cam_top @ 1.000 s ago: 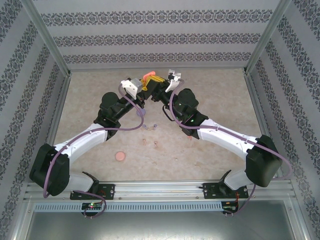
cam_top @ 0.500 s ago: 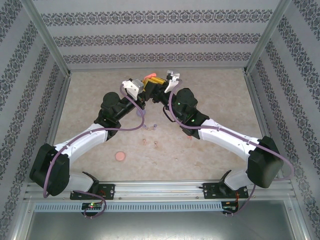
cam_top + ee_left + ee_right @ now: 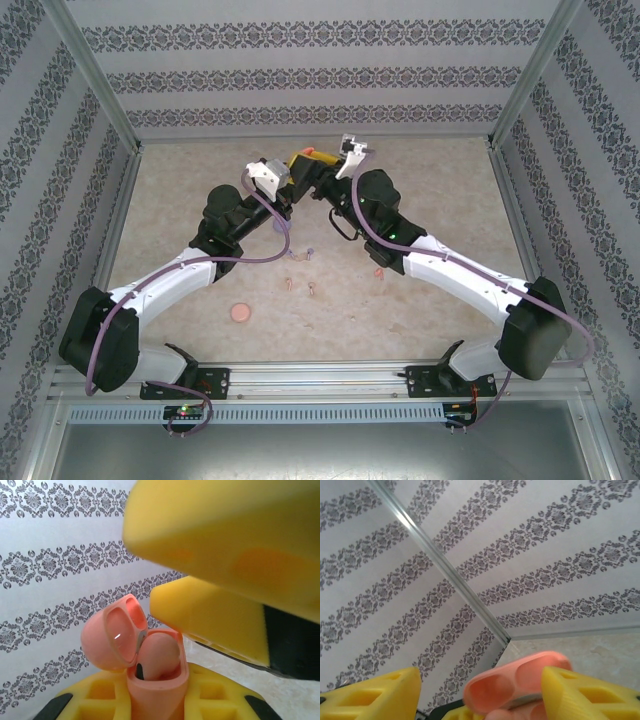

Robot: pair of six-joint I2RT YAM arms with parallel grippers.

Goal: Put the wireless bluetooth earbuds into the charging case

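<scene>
**Two arms meet over an open case.** Nearest the arm bases, one coral disc [image 3: 239,313] lies on the table [image 3: 450,200], well behind the left gripper [image 3: 157,705] and off to its left.

Farther out, loose earbuds dot the table between the two forearms, all on the base side of both tools. We count two pale pink earbuds [image 3: 290,285], at least one purple earbud [image 3: 308,254] and one coral earbud [image 3: 378,272] just beside the right forearm. They are too small for us to tell which way their stems point.

Beyond them, the left gripper is clenched on the body of the one coral charging case [image 3: 160,680] in view. The case stands upright between the yellow pads [image 3: 220,690], its lid [image 3: 112,637] thrown back to the left and its mouth facing up. A rounded pink shape fills one well; we take it for an earbud already seated, though we cannot be sure.

The right gripper [image 3: 480,680] hangs just above the case. Its fingers are spread with the lid between them, and they clamp nothing.

In our judgement, the coming move turns on one fact: the remaining earbuds lie behind both tools. The coral one is on the right arm's side, so that free arm is the nearer, while the left presents the case mouth-up.
</scene>
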